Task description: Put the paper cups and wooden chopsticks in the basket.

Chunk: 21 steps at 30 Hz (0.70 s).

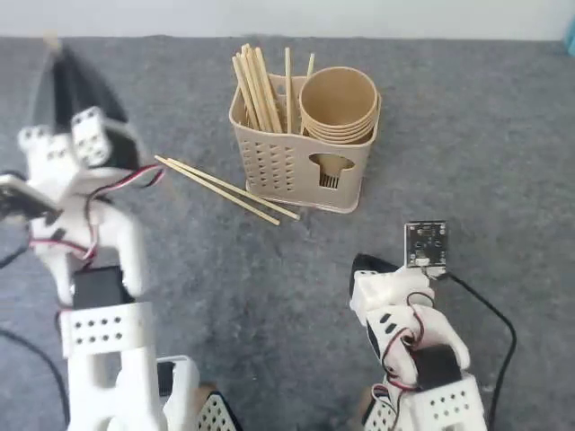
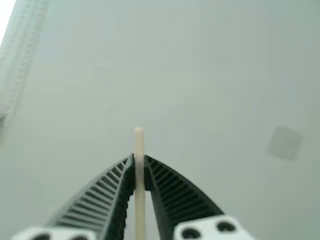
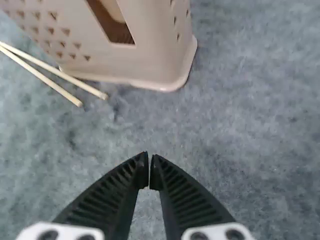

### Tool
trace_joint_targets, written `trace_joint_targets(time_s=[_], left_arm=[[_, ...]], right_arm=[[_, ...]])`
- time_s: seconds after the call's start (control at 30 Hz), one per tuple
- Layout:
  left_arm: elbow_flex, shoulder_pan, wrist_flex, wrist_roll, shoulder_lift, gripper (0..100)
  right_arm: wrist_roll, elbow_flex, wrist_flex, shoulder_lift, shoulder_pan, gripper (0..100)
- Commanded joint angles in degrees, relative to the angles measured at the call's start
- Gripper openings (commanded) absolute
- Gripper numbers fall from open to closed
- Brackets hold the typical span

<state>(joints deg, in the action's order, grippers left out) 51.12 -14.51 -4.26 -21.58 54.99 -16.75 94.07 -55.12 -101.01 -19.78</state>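
pinching a chopstick point(image 2: 139, 142), left claw point(image 2: 139, 160) aloft, two chopsticks point(image 1: 225, 189) beside basket point(image 1: 289, 167)

A grey, felt-like mat point(image 1: 485, 135) covers the table, its nap rough and faintly mottled. Beyond the mat's far edge runs a plain pale strip point(image 1: 359, 18), and at the mat's far right corner a small blue thing point(image 1: 570, 36) just cuts in, too little of it showing to name. A smooth pale surface point(image 2: 200, 60) bears a faint, darker square patch point(image 2: 285, 142) and a ribbed white band point(image 2: 22, 55); how it lies to the mat cannot be told.
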Motion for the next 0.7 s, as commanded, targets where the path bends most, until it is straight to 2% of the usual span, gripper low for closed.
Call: trace_joint_targets(time_s=[0.0,0.43,0.67], left_arm=[[-13.1,8.1,0.1,-0.2,-6.9,1],[-47.6,16.2,-4.1,-0.2,-42.2,1],[-57.3,19.4,-4.2,-0.2,-56.0,1]], right_arm=[[-0.8,1.7,5.0,0.0,0.9,2.5],[2.4,2.5,6.3,0.0,0.7,2.5],[2.5,2.5,6.3,0.0,0.7,2.5]])
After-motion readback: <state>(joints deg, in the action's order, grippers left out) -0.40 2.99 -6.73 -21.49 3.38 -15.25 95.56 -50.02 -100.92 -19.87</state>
